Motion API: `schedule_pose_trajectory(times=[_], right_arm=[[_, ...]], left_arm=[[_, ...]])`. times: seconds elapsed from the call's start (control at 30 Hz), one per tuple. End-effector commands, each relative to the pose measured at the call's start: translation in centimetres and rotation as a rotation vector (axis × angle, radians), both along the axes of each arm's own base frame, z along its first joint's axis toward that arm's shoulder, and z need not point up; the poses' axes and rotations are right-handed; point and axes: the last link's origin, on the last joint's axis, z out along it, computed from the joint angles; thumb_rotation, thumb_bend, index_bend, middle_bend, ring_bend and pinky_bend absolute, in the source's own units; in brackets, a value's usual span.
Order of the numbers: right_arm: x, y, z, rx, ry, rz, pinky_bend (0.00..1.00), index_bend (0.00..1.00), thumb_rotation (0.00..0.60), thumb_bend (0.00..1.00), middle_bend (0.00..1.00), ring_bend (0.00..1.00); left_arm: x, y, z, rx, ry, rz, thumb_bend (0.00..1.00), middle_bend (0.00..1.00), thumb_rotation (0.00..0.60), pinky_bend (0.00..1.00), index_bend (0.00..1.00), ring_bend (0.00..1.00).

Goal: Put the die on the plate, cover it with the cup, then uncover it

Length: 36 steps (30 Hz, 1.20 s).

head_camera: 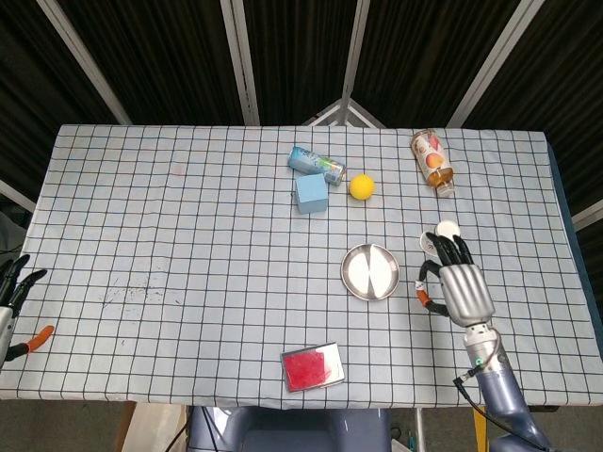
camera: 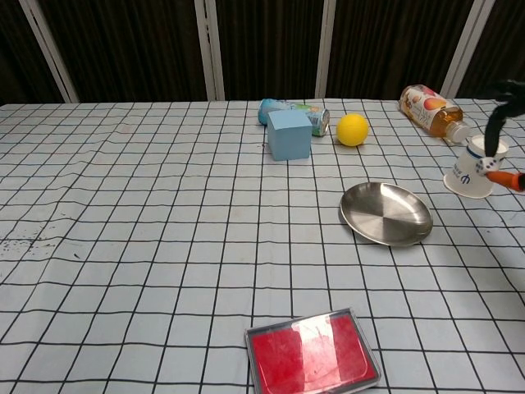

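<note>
Cup (head_camera: 440, 237) behind raised right hand (head_camera: 461, 287)

Steel plate (camera: 385, 214) bare; paper cup (camera: 474, 170) beside; right hand (camera: 502, 123) at edge.

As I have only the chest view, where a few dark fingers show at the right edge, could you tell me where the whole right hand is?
Observer: From the head view, the right hand is just right of the plate, not over it.
Operator: Thank you. How does it lie relative to the cup?
Observer: Its fingers point away from the robot and overlap the near side of the cup from above.
Operator: And the left hand, which I cannot see at all?
Observer: The left hand is over the left edge of the table, fingers apart, holding nothing.
</note>
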Motion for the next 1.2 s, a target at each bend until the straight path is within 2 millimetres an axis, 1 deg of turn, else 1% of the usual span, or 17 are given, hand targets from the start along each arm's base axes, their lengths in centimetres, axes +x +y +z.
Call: schedule_pose_trajectory(times=[0.03,0.17,0.2,0.4,0.53,0.6,0.77,0.87,1.1,1.2], right_arm=[[4.7,-2.6,-1.3,0.068,0.035,0.082,0.00,0.70,0.600,0.41,0.10,0.10],[6.3,-5.7,-4.5,0.145,0.027,0.053,0.00,0.70,0.600,0.41,0.10,0.10],[6.4,-6.1,-4.9,0.144,0.028,0.049,0.00,0.70,0.600,0.41,0.10,0.10],[6.3,-7.7,-7.2,0.172,0.020,0.018,0.00,0.70,0.600,0.41,0.10,0.10],[5.5,-8.3,-8.9,0.210,0.026,-0.012,0.00,0.70,0.600,0.41,0.10,0.10],[5.0,-8.5,-9.4,0.221,0.034,-0.026,0.00,0.70,0.600,0.41,0.10,0.10],[3.6,-8.3,-10.0,0.247,0.033,-0.054,0.00,0.70,0.600,0.41,0.10,0.10],[3.3,-8.0,-10.2,0.262,0.030,-0.052,0.00,0.70,0.600,0.41,0.10,0.10],[2.4,-8.0,-10.2,0.268,0.053,-0.067,0.00,0.70,0.600,0.41,0.10,0.10],[2.0,-8.1,-10.1,0.265,0.067,-0.077,0.00,0.66,0.600,0.41,0.10,0.10]], left_arm=[[-0.1,0.0,0.2,0.000,-0.005,-0.001,0.29,0.00,0.600,0.02,0.16,0.00],[-0.3,0.0,0.8,0.010,-0.017,0.001,0.29,0.00,0.600,0.02,0.16,0.00],[-0.4,0.0,0.8,0.013,-0.017,0.002,0.29,0.00,0.600,0.02,0.16,0.00],[-0.5,0.1,0.9,0.018,-0.017,0.006,0.29,0.00,0.600,0.02,0.16,0.00],[-0.5,0.1,0.9,0.018,-0.015,0.005,0.29,0.00,0.600,0.02,0.16,0.00],[-0.5,0.2,0.9,0.018,-0.014,0.006,0.29,0.00,0.600,0.02,0.16,0.00],[-0.5,0.2,0.8,0.022,-0.007,0.013,0.29,0.00,0.600,0.02,0.16,0.00],[-0.4,0.2,0.6,0.020,-0.002,0.015,0.29,0.00,0.600,0.02,0.16,0.00],[-0.3,0.0,0.5,0.015,0.005,0.014,0.29,0.00,0.600,0.02,0.16,0.00],[-0.4,0.1,0.5,0.018,0.005,0.017,0.29,0.00,0.600,0.02,0.16,0.00]])
